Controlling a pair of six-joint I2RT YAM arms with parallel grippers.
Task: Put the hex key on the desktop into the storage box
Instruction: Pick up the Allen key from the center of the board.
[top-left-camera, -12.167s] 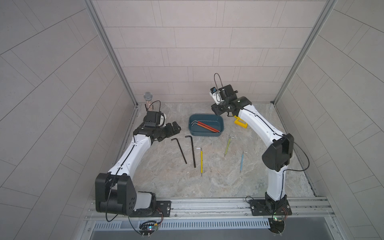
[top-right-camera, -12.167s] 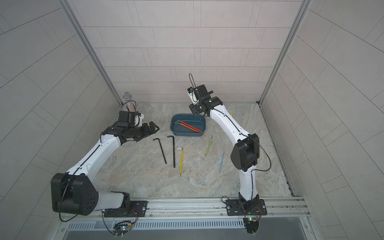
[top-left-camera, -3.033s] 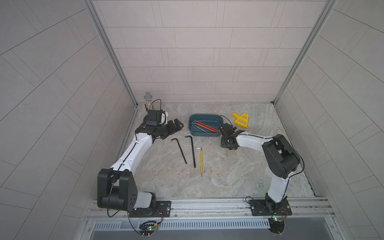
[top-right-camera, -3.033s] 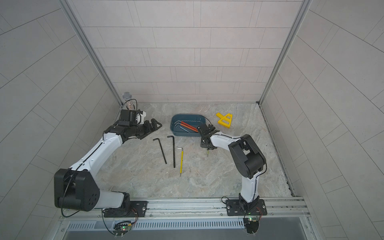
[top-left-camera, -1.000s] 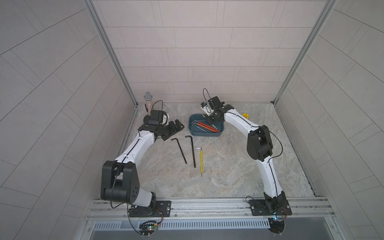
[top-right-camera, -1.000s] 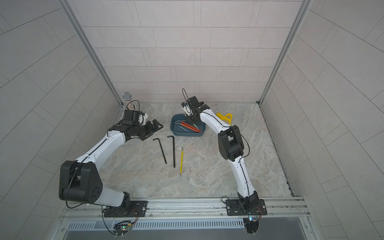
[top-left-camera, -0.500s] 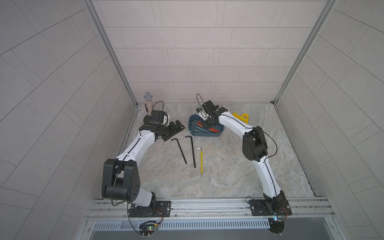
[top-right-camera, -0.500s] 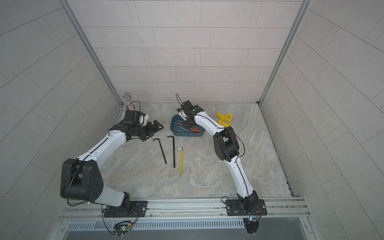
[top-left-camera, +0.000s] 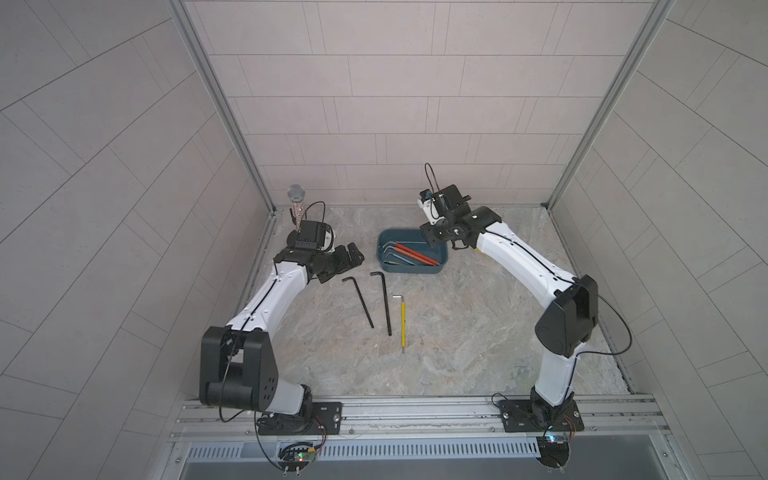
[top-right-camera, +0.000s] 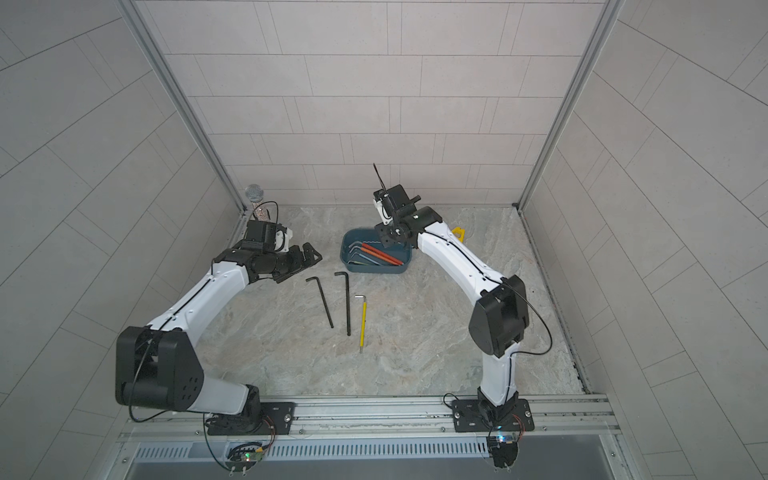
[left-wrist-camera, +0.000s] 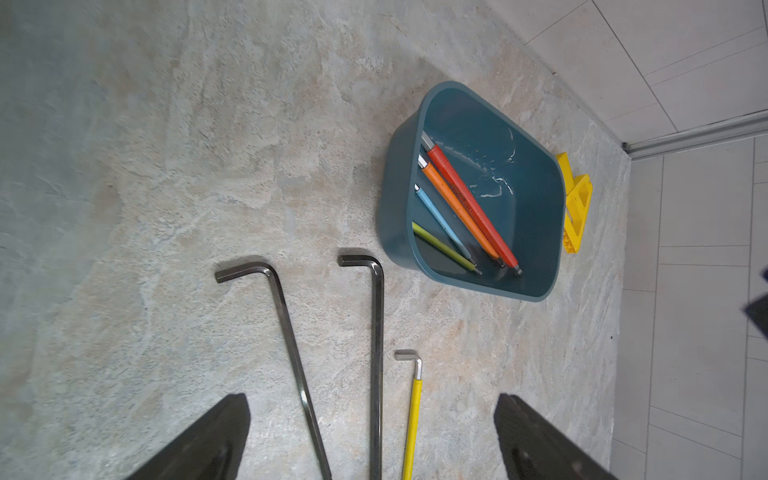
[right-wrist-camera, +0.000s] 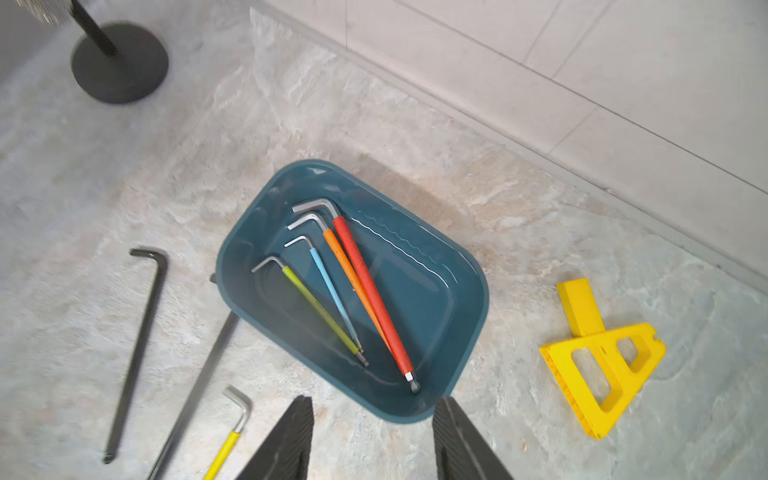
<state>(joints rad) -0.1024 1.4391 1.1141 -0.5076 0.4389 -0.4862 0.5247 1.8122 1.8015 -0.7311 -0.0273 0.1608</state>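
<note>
R gripper (right-wrist-camera: 376, 401) spread, L gripper (left-wrist-camera: 374, 398) spread, wrist cams: four keys (right-wrist-camera: 374, 299) in storage box (right-wrist-camera: 457, 291), top views maybe three

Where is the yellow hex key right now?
In both top views the yellow hex key lies on the desktop, just right of the longer black key and outside the storage box.

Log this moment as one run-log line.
storage box: four hex keys | desktop: three hex keys | right gripper: open, empty | left gripper: open, empty
</note>
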